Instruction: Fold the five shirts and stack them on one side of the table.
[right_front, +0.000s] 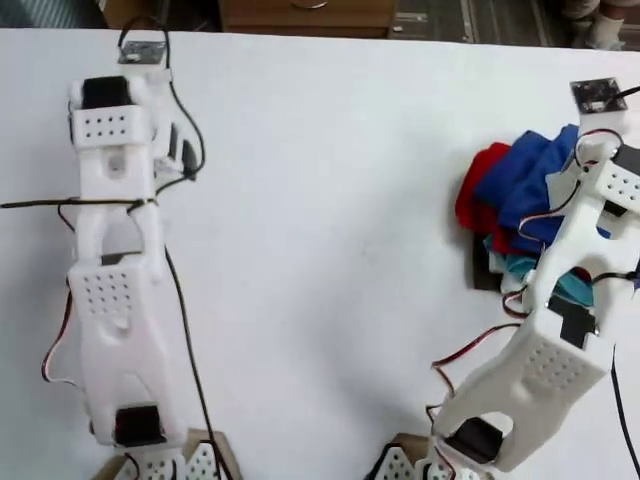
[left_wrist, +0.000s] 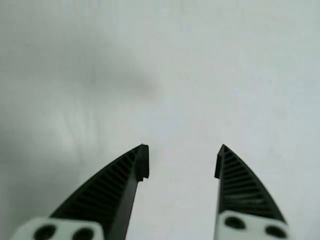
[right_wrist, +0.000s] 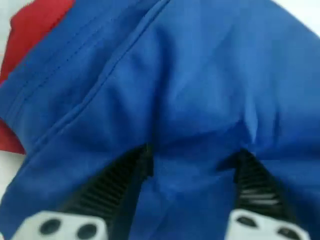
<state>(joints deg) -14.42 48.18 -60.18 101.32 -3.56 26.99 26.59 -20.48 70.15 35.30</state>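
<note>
Blue shirt (right_front: 525, 180) crumpled over red shirt (right_front: 479, 196), teal shirt (right_front: 515, 266) alongside

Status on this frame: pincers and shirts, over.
Left pincer open over table. Right pincer open, straddling blue shirt atop crumpled pile. Nothing blocking.

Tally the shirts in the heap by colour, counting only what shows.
red shirt: 1
blue shirt: 1
teal shirt: 1
black cloth, probably a shirt: 1
Total: 4 in view; any others are hidden.
</note>
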